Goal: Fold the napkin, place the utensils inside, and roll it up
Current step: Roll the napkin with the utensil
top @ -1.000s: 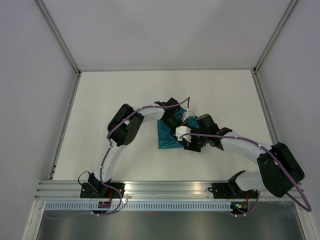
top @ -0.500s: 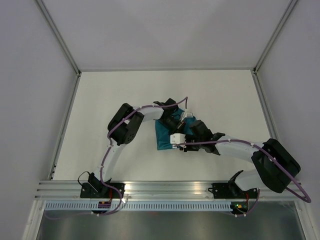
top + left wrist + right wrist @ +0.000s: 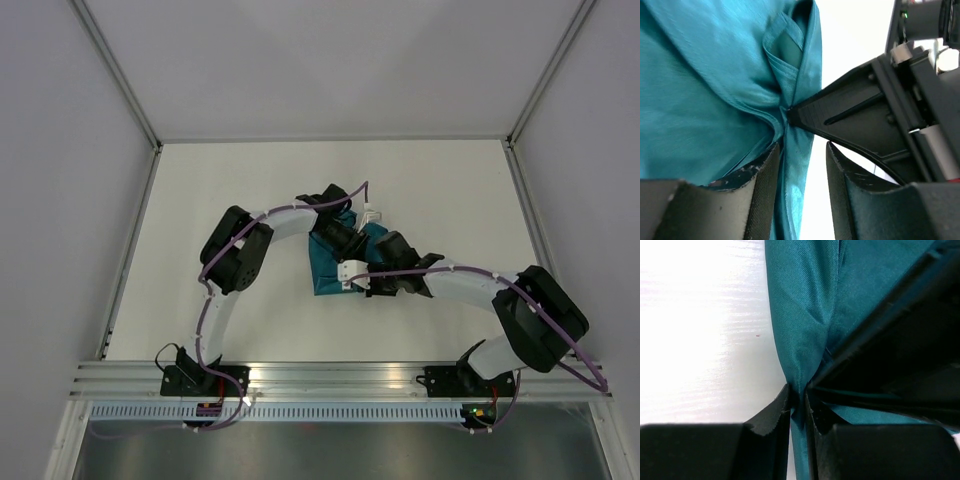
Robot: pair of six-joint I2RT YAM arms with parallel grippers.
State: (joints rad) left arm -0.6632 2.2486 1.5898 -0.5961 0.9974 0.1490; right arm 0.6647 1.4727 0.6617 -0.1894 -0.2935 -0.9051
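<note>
The right tool (image 3: 798, 392) is clamped on a gathered fold of the teal napkin (image 3: 805, 315). Its two dark fingers (image 3: 767, 415) are pressed almost together at the lower centre of the right wrist view, with the cloth squeezed between them. Above the pinch the fabric fans upward in a smooth band, with bare white surface (image 3: 700, 330) filling the left half of that frame.

The left tool (image 3: 802, 150) stands open at the bottom of the left wrist view. Its worn black fingers (image 3: 765, 195) are parted, and a strip of white shows in the gap. The napkin's edge runs down between them, close along the finger on the left of the frame, and is not squeezed. Just above, the pointed tip of the right tool comes in from the right and meets the cloth where several creases converge. The rest of the napkin spreads across the upper left of the frame in loose, glossy folds.

In the top external view both arms curve in from the bottom corners and meet at the centre of the frame. The napkin lies there as a compact, folded dark teal patch in the middle of the surface. Its left portion is exposed, while its right and upper parts are covered by the two tools, which sit just beside each other.
</note>
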